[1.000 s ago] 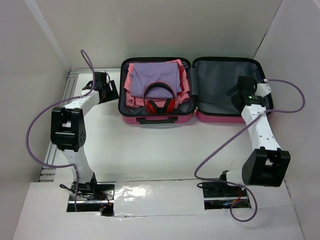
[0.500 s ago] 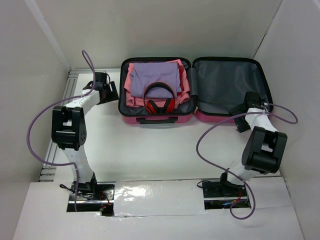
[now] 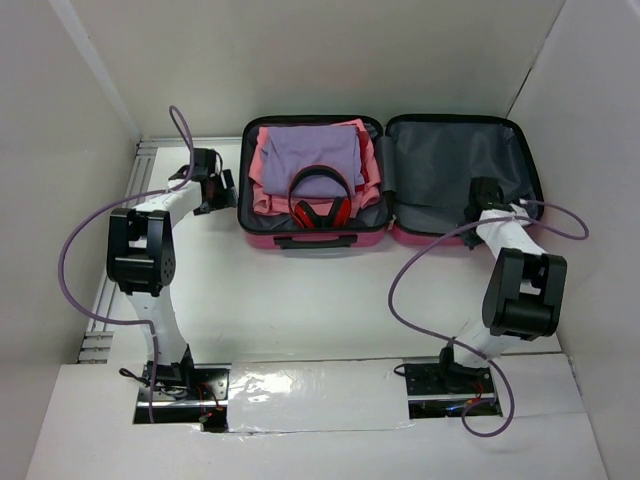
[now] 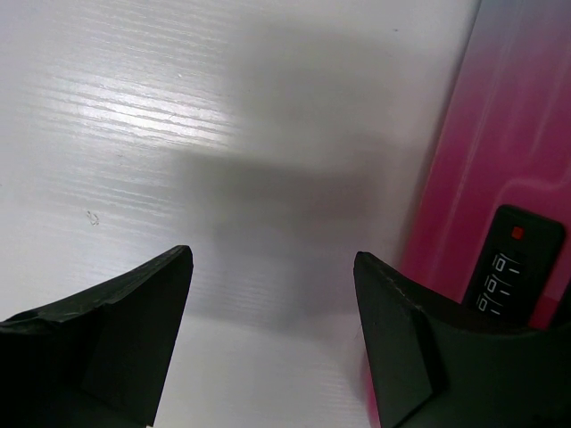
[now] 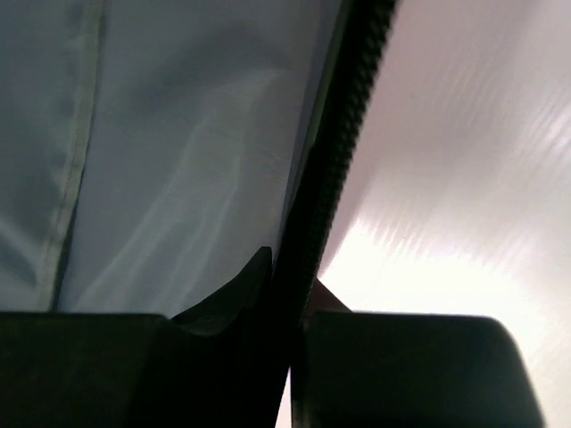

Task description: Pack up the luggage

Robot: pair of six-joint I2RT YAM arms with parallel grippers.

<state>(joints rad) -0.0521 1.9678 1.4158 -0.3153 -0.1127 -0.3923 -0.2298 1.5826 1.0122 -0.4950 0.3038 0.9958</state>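
Note:
The luggage (image 3: 316, 239) lies open at the back of the table. Its left half holds folded pink (image 3: 262, 190) and purple clothes (image 3: 312, 150) with red headphones (image 3: 320, 206) on top. The right half is the lid, showing grey lining (image 3: 445, 165). My right gripper (image 3: 483, 197) sits at the lid's near right rim; the right wrist view shows it (image 5: 290, 278) shut on the black zipper rim (image 5: 346, 125), lining (image 5: 178, 134) to its left. My left gripper (image 3: 221, 188) (image 4: 272, 260) is open beside the luggage's pink left wall (image 4: 504, 134), holding nothing.
A black combination lock (image 4: 502, 269) sits on the luggage's side next to my left gripper's right finger. A white wall stands close to the right of the lid (image 3: 585, 150). A metal rail (image 3: 125, 215) runs along the table's left edge. Purple cables loop from both arms.
My right arm has drawn back from over the lid to its near rim, and its jaws have closed on the rim. My left gripper has sunk slightly beside the luggage.

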